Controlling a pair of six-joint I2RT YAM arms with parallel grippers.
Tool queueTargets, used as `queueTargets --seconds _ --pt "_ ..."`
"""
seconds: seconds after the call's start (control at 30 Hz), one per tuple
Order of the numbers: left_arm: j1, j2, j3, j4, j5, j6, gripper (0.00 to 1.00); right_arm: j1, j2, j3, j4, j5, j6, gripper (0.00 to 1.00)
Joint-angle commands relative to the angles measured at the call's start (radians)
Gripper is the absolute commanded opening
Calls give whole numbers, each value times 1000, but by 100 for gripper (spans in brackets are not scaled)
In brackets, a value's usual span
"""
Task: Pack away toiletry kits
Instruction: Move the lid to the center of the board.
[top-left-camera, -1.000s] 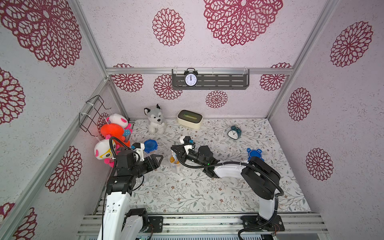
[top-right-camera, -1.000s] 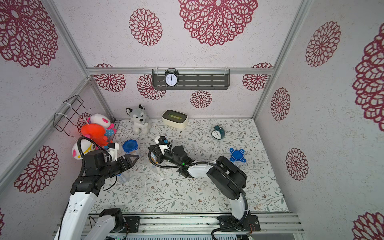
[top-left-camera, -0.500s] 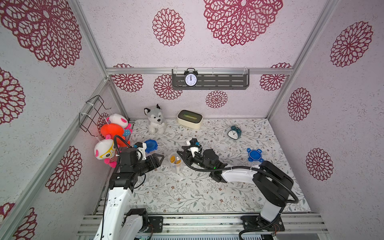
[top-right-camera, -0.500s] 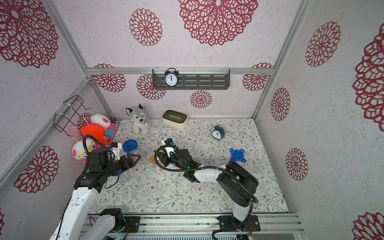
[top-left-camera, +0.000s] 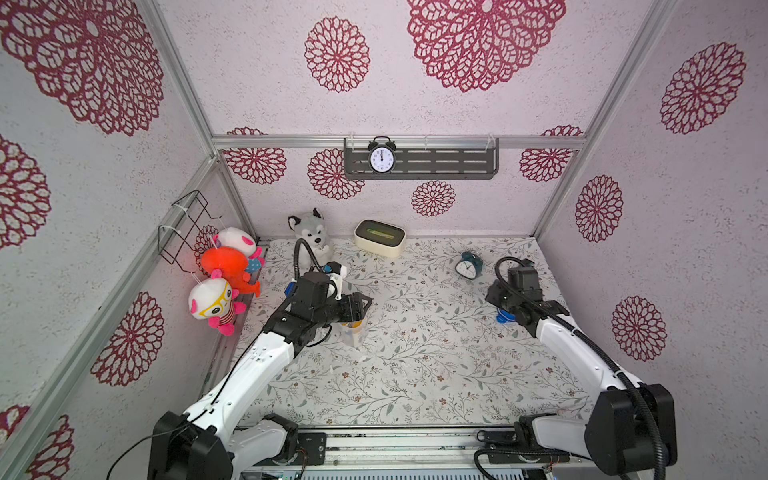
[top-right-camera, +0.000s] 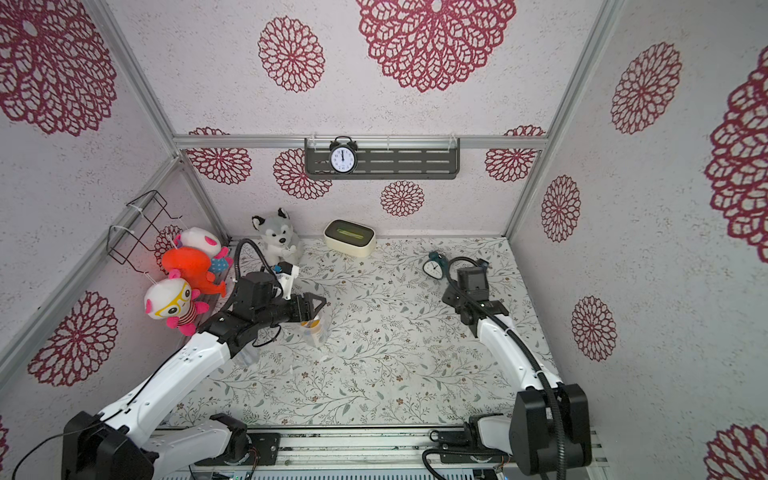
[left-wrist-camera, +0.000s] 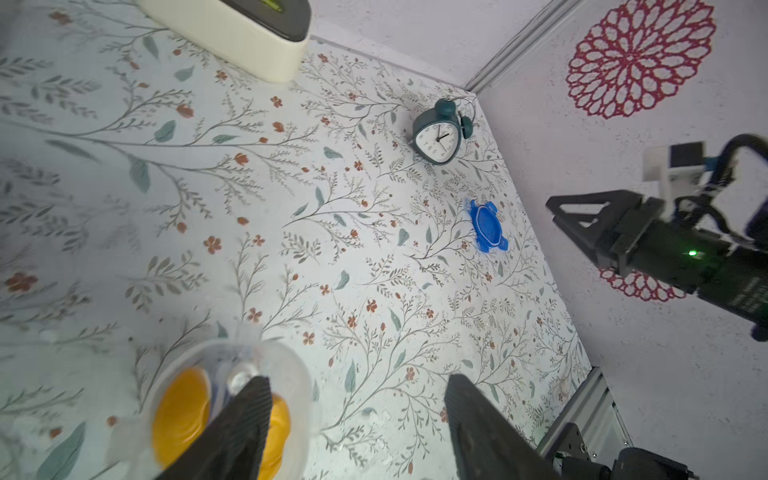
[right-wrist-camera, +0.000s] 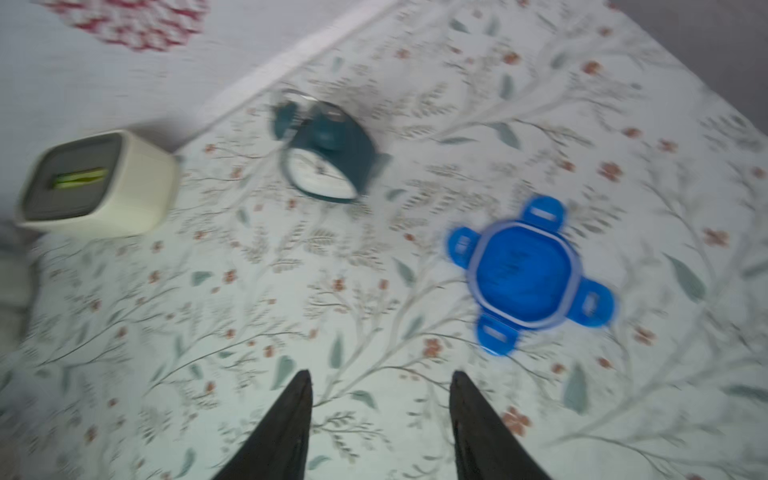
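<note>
The left pincer (left-wrist-camera: 355, 380) hangs spread over the clear cup (top-left-camera: 353, 334) of orange-capped bottles (left-wrist-camera: 178, 411) left of the table (top-left-camera: 415, 353) centre, likely to steady it, while the right pincer (right-wrist-camera: 381, 374), also spread, hovers near the blue lid (right-wrist-camera: 523, 274) on the right, probably to fetch it.

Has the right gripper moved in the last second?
Yes. The right gripper has swung away from the clear plastic cup toward the teal alarm clock, and now hangs open by the blue tabbed round lid.
</note>
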Motion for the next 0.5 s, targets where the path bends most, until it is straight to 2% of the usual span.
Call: queueTargets --seconds 0.0,0.3,0.37,0.47 --pt "-22 67 40 100 1 -1 71 -109 24 4 -91 -66 -56 59" --pt "-35 186 132 106 19 31 72 -229 366 198 -13 -41 -353 72" --pt "-35 202 144 107 9 38 74 -243 428 231 13 -35 -395 76" --pt "-35 234 177 104 10 36 76 -277 528 299 -1 -95 -403 79"
